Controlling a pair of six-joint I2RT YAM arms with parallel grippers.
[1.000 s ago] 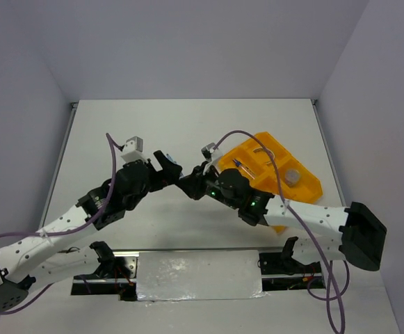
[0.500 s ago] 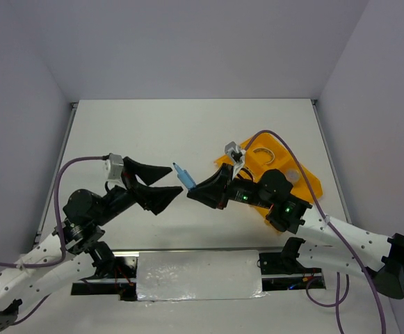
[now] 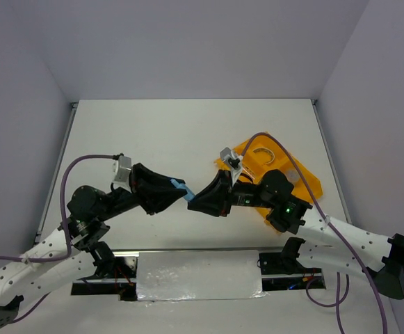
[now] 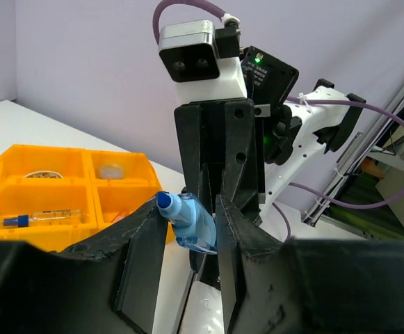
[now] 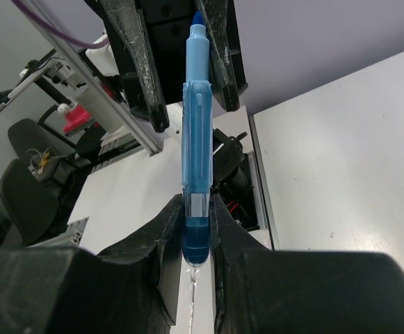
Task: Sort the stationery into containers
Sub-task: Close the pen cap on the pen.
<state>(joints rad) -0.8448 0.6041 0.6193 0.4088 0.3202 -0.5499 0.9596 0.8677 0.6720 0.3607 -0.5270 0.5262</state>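
The blue pen (image 5: 196,125) is up in the air, off to the left of the orange-yellow tray (image 3: 311,186). The right gripper (image 5: 196,206) pinches the pen's bottom end, same as before. A moment ago the left gripper (image 4: 188,207) was wide open and a little way off from the pen's tip. Now it has come in closer to the tray, and its fingers (image 4: 140,257) have gone narrow. They are closing in on both sides of the pen's top end. Both grippers are at the one pen, nose to nose.
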